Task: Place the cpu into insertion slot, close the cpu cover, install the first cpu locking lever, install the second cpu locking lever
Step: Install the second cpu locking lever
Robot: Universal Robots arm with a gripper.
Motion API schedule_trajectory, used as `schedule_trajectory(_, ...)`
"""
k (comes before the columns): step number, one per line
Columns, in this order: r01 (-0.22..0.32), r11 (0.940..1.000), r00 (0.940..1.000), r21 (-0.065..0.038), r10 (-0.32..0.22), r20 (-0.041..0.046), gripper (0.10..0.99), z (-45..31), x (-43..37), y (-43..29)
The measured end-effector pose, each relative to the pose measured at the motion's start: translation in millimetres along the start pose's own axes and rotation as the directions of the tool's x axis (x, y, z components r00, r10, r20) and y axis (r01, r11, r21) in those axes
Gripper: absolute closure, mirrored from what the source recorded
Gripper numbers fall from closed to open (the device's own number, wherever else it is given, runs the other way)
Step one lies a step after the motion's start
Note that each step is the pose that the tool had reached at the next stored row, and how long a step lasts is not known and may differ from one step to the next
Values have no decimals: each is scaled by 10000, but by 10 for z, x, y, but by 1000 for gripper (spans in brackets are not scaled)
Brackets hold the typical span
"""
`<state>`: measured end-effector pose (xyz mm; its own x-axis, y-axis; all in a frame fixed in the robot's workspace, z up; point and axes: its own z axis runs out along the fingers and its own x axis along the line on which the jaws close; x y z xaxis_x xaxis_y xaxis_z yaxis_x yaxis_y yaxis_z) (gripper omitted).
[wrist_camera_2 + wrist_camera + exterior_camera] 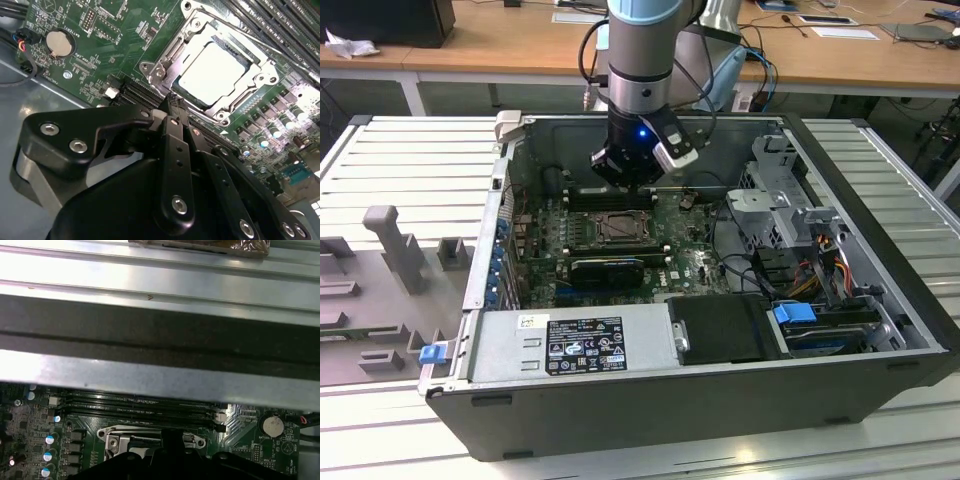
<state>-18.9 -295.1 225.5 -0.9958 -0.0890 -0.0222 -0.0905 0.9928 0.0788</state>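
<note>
Exterior view: tool (623,172) poised low inside the open computer case (880,300), just above the socket on the motherboard (680,255). Second wrist view: cpu (215,70) already seated in its slot, cpu cover (165,60) down around it, tool fingers (172,112) pressed together on nothing, so probably lever work, needing a careful sideways hook. First wrist view: cover's edge (130,432) just past the tool
</note>
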Motion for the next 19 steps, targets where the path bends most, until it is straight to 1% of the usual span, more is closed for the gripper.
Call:
schedule_trajectory(1, 0, 10000, 10000, 0, 0, -1, 980, -1, 2, -20)
schedule_trajectory(2, -1, 10000, 10000, 0, 1, 0, 980, -4, 5, -56)
schedule_trajectory(5, 0, 10000, 10000, 0, 0, 0, 980, -8, 9, -105)
schedule_trajectory(9, 0, 10000, 10000, -1, 0, 0, 980, -12, 14, -152)
schedule_trajectory(12, -2, 10000, 10000, 1, 2, 0, 980, -29, 15, -158)
schedule_trajectory(14, 0, 10000, 10000, 0, 0, 0, 980, -70, 13, -155)
schedule_trajectory(15, -1, 10000, 10000, -1, 1, 0, 980, -111, 12, -152)
schedule_trajectory(16, -1, 10000, 10000, 0, 1, 0, 980, -179, 11, -147)
schedule_trajectory(17, 0, 10000, 10000, 0, 0, 0, 980, -226, 10, -143)
schedule_trajectory(18, 1, 10000, 10000, -2, -1, 1, 980, -249, 9, -144)
schedule_trajectory(19, 0, 10000, 10000, -3, 0, 1, 980, -252, 11, -166)
